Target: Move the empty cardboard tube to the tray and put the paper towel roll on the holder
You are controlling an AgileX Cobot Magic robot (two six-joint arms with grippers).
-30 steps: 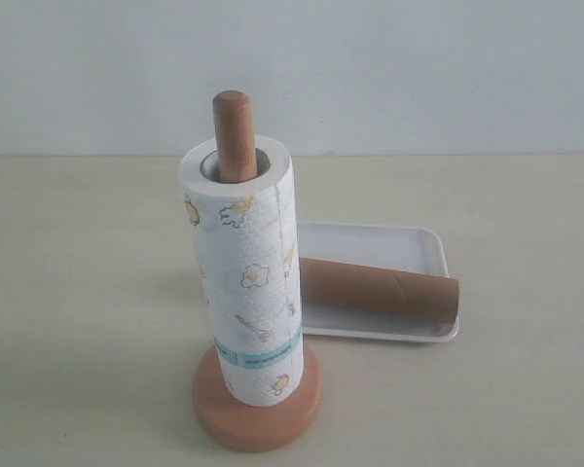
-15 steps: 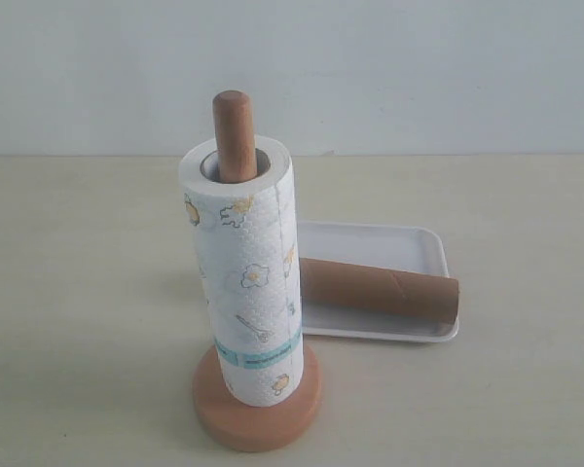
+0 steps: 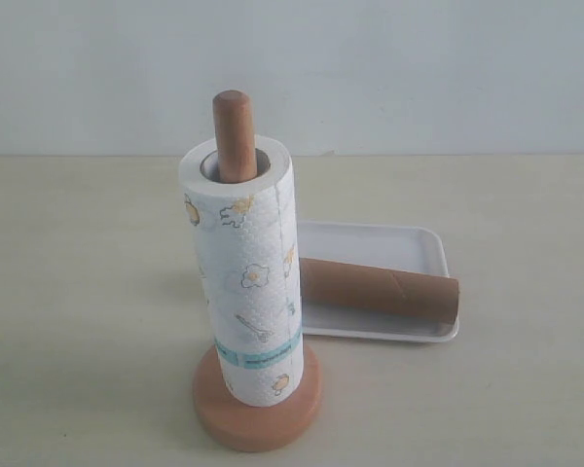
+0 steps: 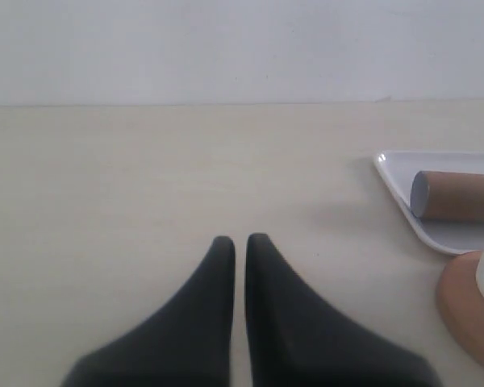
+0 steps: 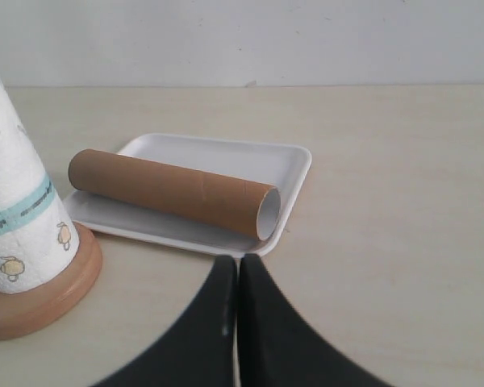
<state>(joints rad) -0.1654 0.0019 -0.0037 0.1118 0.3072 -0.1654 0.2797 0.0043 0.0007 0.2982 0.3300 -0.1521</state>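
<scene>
Two claws, both clenched with nothing between the jaws. The left claw (image 4: 239, 239) sits over bare table (image 4: 105, 177). The right claw (image 5: 238, 260) sits just short of the near rim of the tray (image 5: 226, 153).

Nearest in the exterior view, the holder (image 3: 258, 416) stands upright on its disc base. The paper towel roll (image 3: 248, 282) is threaded over the post and rests on the base, with the post tip showing above the core.

Beyond, toward 2 o'clock from the holder, the tray lies flat on the table. The cardboard tube (image 3: 380, 289) lies on its side inside the tray along the near rim, one open end toward 3 o'clock. A plain wall (image 3: 419, 68) stands farthest back.
</scene>
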